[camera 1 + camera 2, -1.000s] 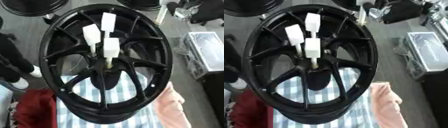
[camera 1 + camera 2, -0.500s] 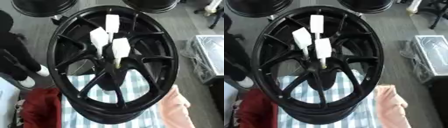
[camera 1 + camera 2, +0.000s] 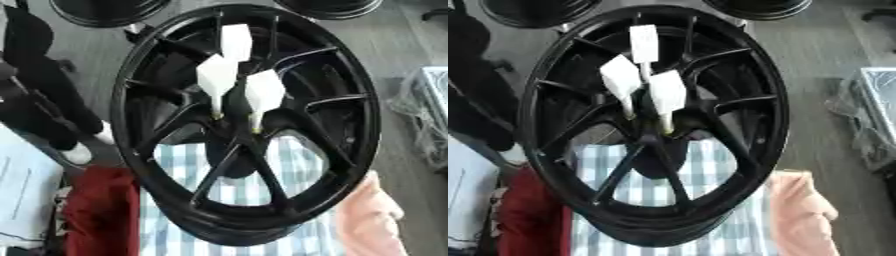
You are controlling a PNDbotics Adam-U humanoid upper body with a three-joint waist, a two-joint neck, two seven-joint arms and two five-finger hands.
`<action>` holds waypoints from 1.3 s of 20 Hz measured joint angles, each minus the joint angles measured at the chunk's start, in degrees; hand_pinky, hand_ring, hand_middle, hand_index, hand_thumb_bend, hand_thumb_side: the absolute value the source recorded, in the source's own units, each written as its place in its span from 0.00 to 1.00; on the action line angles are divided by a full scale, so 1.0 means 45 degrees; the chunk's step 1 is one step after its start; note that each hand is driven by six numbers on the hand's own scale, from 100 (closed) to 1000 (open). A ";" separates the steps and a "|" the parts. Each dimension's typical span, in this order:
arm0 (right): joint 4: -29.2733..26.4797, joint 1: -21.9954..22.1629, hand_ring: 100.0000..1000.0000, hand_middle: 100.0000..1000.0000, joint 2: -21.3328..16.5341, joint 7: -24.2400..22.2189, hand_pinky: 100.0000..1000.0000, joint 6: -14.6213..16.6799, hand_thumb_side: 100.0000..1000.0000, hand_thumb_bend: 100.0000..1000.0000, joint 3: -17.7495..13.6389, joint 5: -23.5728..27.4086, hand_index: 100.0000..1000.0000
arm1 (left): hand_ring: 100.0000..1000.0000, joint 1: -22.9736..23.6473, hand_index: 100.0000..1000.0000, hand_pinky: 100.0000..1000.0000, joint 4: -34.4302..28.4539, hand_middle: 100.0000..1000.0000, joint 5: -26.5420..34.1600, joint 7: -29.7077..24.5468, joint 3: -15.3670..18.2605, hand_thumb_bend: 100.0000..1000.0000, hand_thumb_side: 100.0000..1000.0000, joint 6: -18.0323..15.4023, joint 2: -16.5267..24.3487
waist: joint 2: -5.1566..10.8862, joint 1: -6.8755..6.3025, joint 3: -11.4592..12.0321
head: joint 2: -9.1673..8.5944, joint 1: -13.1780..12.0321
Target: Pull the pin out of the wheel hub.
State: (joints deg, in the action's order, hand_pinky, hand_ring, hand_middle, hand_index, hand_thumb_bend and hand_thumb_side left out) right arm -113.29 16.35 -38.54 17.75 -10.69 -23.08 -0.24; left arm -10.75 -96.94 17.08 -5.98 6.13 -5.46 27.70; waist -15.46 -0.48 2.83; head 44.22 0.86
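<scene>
The wheel [image 3: 149,85] looks like black metal with a smooth, half-glossy finish that catches light on the rim and spokes. The pins [image 3: 253,122] show thin pale shafts, brass-coloured at the base, with matt white tags [image 3: 263,91], maybe paper or plastic. Under the wheel lies a checked cloth [image 3: 302,155], blue and white, soft and matt. At left is a dark red cloth [image 3: 101,210], at right a pink cloth [image 3: 367,215]. The floor [image 3: 398,55] is grey and smooth.

Part of the robot's left arm shows at the left edge of the left eye view.
</scene>
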 measured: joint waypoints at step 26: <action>0.1315 0.0846 0.80 0.72 0.3059 0.1145 0.82 -0.2528 0.12 0.00 -0.0666 -0.4262 0.93 | 0.89 -0.0211 0.72 0.79 -0.0037 0.66 0.0034 0.0009 0.0003 0.00 0.70 0.0144 -0.0243 | -0.0208 -0.0014 0.0028 | 0.0000 -0.0204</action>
State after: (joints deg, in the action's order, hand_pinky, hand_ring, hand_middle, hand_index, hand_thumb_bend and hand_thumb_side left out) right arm -107.38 20.16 -24.77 22.91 -22.07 -26.08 -19.42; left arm -11.70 -97.11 17.23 -5.94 6.14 -4.82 26.60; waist -16.39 -0.54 2.95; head 44.22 -0.06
